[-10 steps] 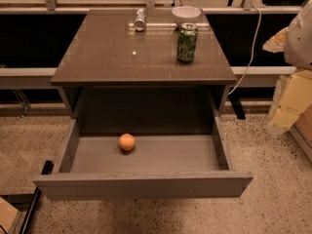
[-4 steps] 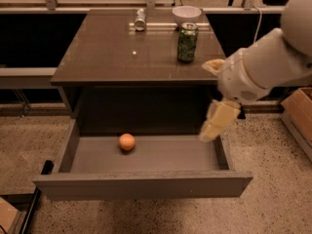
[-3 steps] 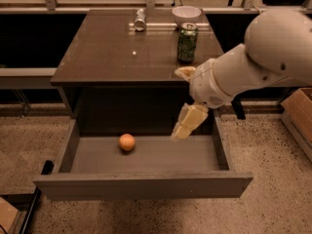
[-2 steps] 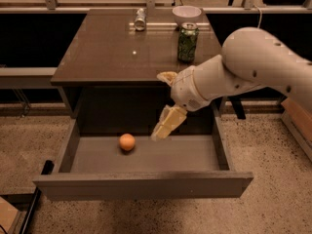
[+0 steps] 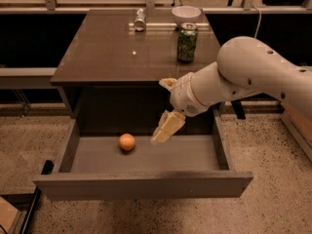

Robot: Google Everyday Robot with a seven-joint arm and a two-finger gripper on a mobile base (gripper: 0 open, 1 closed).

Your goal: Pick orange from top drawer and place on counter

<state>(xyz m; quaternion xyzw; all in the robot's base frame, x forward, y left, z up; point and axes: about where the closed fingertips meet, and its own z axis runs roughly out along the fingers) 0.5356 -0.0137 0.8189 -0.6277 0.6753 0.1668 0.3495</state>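
End effector (image 5: 165,129) is hanging just to the right of the orange (image 5: 126,141) as the camera sees it, near it but not touching, and sitting a little higher than the fruit. Whether it is spread wide or drawn narrow: spread wide. It is carrying nothing. White arm (image 5: 253,72) is reaching in from the far right of the orange.

Orange is resting on the floor of the open drawer (image 5: 146,184), left of the floor's middle, with nothing touching it. Worktop (image 5: 112,57) is lying above and behind the orange. Standing on it, well behind the orange, are a green can (image 5: 187,42), a bowl (image 5: 186,14) and a silver can (image 5: 140,19).

Judgement on handling: the orange is looking light, firm and smooth, so it is likely to roll on the flat floor if nudged off-centre. Best hold is probably across its widest part, coming down from above, with moderate pressure; a low or glancing contact is risking pushing it away. Skin should be tolerating a firm pinch.

Step in hand, as judged: approaching for the grasp; pick not yet made.
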